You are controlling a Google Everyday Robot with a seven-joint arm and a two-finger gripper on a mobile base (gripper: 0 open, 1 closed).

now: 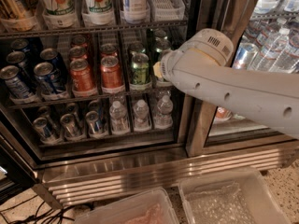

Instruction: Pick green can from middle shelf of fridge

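Observation:
The green can (139, 69) stands at the front of the middle shelf (93, 98) of the fridge (140, 169), with another green can behind it. It is to the right of two orange-red cans (111, 72). My gripper (158, 71) reaches in from the right at the end of the white arm (224, 85). It sits just right of the green can at can height, mostly hidden behind the wrist. I cannot tell whether it touches the can.
Blue cans (46, 78) fill the shelf's left side. Small water bottles (140, 114) and silver cans stand on the shelf below, tall bottles (98, 1) above. The steel door post (201, 125) is beside the arm. Two plastic bins (229, 202) lie on the floor in front.

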